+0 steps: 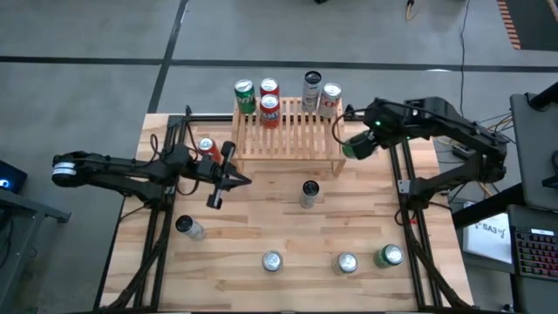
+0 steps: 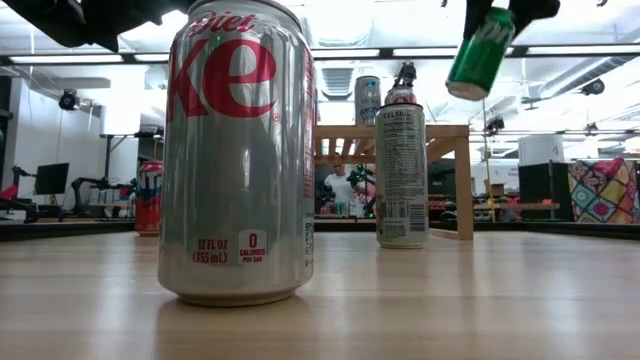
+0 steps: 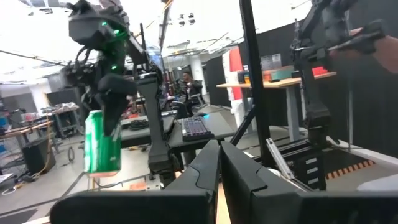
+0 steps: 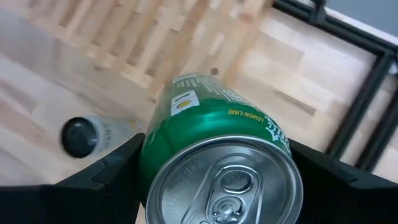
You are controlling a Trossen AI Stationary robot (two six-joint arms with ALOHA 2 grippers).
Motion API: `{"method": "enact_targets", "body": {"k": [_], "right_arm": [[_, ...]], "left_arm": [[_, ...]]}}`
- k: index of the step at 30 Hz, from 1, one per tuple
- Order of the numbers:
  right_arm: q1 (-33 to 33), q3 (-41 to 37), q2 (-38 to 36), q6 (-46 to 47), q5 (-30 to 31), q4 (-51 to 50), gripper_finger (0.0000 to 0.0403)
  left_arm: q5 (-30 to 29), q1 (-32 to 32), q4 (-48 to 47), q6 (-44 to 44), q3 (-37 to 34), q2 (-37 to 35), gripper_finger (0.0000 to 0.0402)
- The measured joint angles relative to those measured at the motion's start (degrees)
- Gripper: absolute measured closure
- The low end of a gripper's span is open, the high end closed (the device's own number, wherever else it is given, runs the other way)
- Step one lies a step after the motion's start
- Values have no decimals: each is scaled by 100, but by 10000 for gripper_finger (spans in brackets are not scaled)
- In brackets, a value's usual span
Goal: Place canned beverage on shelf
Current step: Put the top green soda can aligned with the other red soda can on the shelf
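The shelf, a light-wood slatted rack, stands at the table's far middle with several cans on its far part. My right gripper hangs just off the shelf's right end, shut on a green lemon-lime can. In the low view that can shows tilted, higher than the shelf top. My left gripper hovers shut over the table's left middle, in front of the shelf's left end, with nothing in it. My right gripper pinches the green can's side wall near its top end between its two fingers, one on each side. The fingers slant down from above. The can is lifted clear of table and shelf and hangs tilted below the fingers.
Loose cans stand on the table: a tall silver one in front of the shelf, one at the left, three along the near edge. A red can stands left of the shelf, by my left arm.
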Motion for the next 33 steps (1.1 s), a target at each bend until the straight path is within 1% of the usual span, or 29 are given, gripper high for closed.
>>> {"method": "enact_targets", "body": {"k": [2, 5, 8, 11, 14, 17, 20, 24, 26, 29, 33], "right_arm": [[137, 44, 6, -109, 0, 286, 112], [390, 21, 65, -359, -25, 1154, 112], [692, -41, 234, -740, -105, 2087, 112], [951, -47, 547, -1203, -115, 2796, 112], [1160, -46, 947, -1698, -114, 3298, 112], [1251, 138, 1420, -2090, -118, 3392, 112], [1260, 470, 1886, -2280, -116, 3383, 112], [1257, 1042, 2492, -2664, -106, 3292, 112], [1259, 1403, 2786, -2816, -108, 3106, 112], [1260, 1937, 3198, -3015, -104, 2909, 112], [1258, 2532, 3663, -3222, -60, 2724, 112]], "left_arm": [[-192, 0, 1, 2, 0, 0, 401], [-464, 0, -1, 5, 0, 0, 401], [-503, 0, 2, 23, 0, 0, 398], [-511, 0, -22, 118, 0, 0, 378], [-642, -1, -98, 136, 0, 0, 344], [-788, -9, -242, 157, 0, 0, 297], [-982, -9, -409, 196, 0, 2, 238], [-1174, -9, -457, 326, 0, 176, 152], [-1337, -9, -468, 333, 0, 288, 118], [-1692, -7, -488, 328, 0, 464, 89], [-2185, -7, -542, 337, 0, 662, 86]]}}
